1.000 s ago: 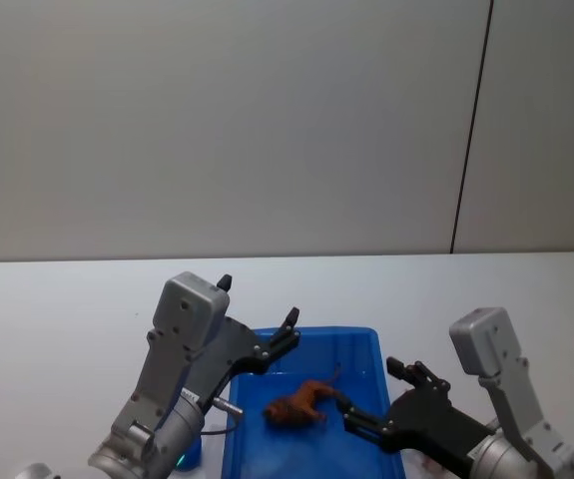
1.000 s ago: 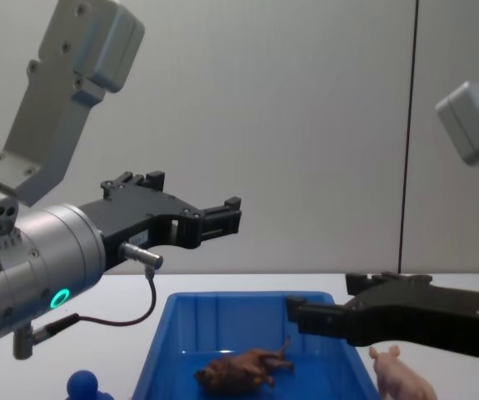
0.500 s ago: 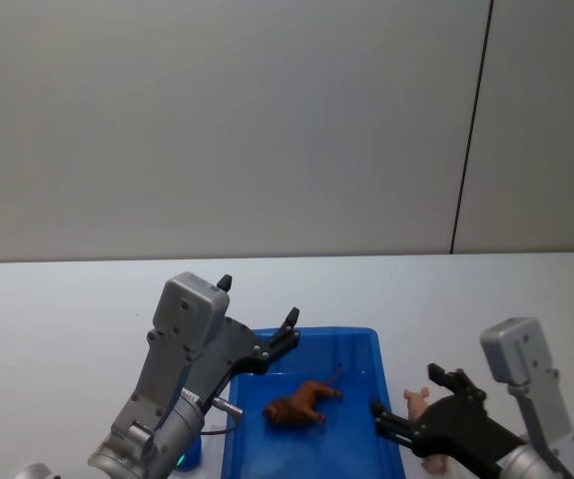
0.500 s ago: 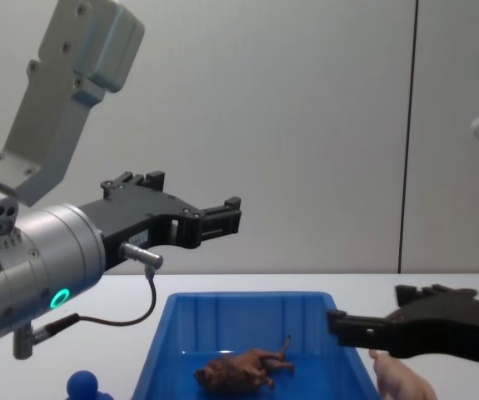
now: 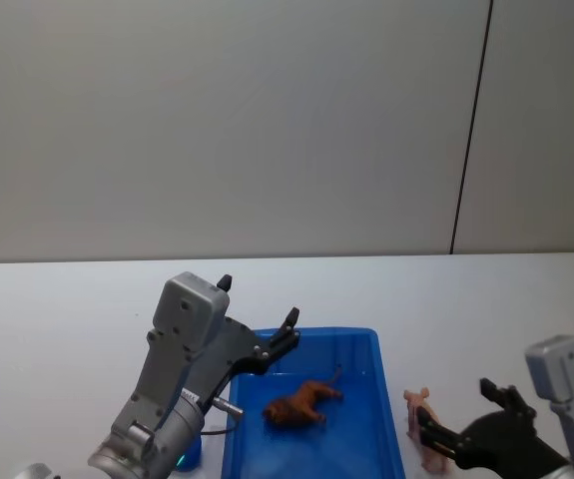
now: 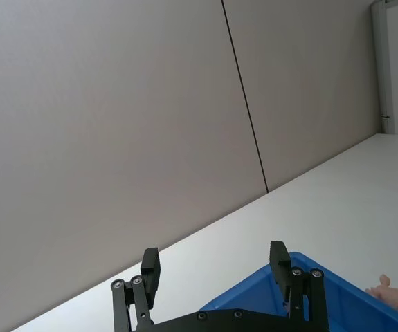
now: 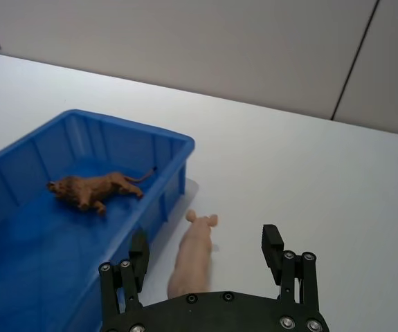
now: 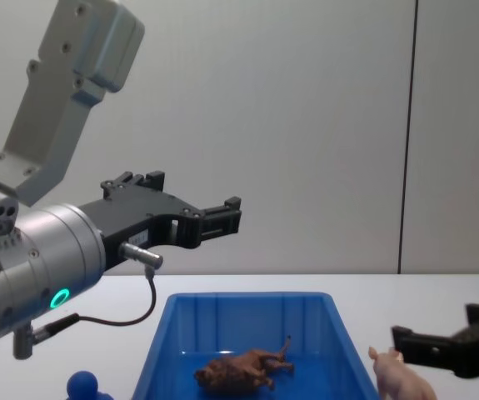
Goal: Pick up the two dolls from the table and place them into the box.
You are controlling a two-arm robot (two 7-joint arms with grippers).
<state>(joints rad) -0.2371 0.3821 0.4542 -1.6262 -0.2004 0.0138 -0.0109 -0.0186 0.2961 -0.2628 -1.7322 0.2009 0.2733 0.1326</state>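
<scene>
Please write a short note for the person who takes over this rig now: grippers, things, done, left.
Left gripper: open, empty, raised near the blue bin's left side.
Right gripper: open, empty, low by the pink pig on the table, right of the bin.
Done: lion lies in the bin.
Left: dark-blue figure is on the table, left of the bin.

I've got a plain grey-beige wall [image 5: 217, 120] running across the far side, smooth and flat. One thin dark seam [image 5: 471, 130] drops down it on the right. The white table [image 5: 57, 299] runs back to meet it. Light's soft and even. From the left wrist view, pale vertical trim [image 6: 378, 69] edges the wall.
</scene>
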